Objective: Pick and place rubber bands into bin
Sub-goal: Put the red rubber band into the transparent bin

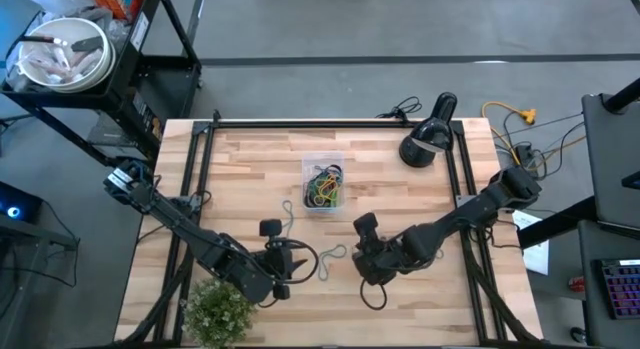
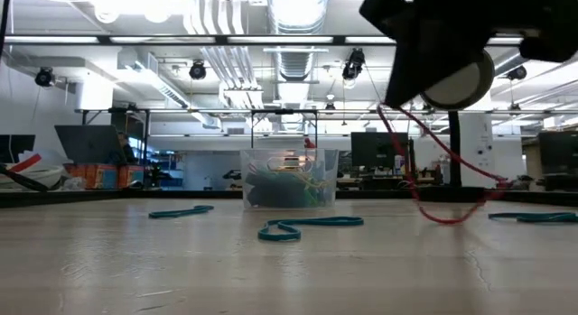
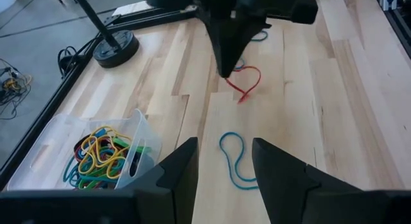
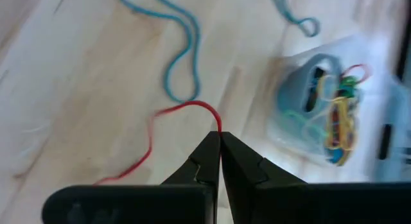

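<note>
The clear bin stands mid-table toward the far edge, holding several coloured rubber bands. My right gripper is shut on a red rubber band, near the table's front and right of centre. My left gripper hovers open to its left, above a blue band lying flat on the wood. More teal bands lie loose on the table; another lies near the bin. My right gripper pinches the red band's upper bend between its two fingertips, which slant down from above. The thin loop hangs slack below the fingers; its lower end reaches the tabletop.
A black lamp-like object sits at the far right corner on a round base. A small green plant stands at the near left edge. A white bowl rests on a cart beyond the table. A loose teal band lies between the grippers and the bin.
</note>
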Controlling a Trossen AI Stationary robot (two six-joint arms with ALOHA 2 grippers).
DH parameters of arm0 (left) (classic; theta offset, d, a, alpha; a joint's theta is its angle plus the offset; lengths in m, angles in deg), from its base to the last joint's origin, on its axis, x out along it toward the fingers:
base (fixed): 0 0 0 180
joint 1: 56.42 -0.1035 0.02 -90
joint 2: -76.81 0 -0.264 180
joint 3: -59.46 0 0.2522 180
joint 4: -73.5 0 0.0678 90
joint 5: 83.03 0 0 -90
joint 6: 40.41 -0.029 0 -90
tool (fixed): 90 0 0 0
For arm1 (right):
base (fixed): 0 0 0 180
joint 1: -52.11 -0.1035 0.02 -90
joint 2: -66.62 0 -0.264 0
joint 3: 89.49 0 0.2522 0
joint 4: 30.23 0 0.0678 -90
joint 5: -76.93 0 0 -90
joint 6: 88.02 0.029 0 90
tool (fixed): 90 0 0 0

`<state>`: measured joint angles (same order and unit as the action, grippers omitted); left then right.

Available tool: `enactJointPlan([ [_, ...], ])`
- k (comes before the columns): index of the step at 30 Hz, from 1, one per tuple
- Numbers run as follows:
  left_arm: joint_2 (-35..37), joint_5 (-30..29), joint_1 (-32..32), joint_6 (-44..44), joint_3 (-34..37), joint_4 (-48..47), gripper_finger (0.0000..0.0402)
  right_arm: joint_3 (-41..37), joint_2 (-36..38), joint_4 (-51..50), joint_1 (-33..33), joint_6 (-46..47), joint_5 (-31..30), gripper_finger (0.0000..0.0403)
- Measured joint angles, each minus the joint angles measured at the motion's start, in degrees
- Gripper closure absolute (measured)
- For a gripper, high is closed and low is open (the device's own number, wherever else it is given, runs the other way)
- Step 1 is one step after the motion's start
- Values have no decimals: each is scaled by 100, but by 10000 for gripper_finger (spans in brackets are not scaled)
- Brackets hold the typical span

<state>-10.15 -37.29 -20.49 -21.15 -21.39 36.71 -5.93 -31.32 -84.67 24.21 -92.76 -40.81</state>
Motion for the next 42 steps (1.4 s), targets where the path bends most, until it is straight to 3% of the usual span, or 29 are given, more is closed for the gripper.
enactJointPlan([
  [14,0,0,107,-11,0,-2,270,470,8,-96,44,-828,-1699,395],
  [23,23,1,169,-15,0,-41,270,483,8,100,403,-1222,-2514,395],
  [31,81,1,280,-65,0,-84,270,483,8,1000,1007,-2064,-2431,395],
  [42,87,-6,318,-28,0,-203,270,483,8,2167,2102,-3006,-1647,395],
])
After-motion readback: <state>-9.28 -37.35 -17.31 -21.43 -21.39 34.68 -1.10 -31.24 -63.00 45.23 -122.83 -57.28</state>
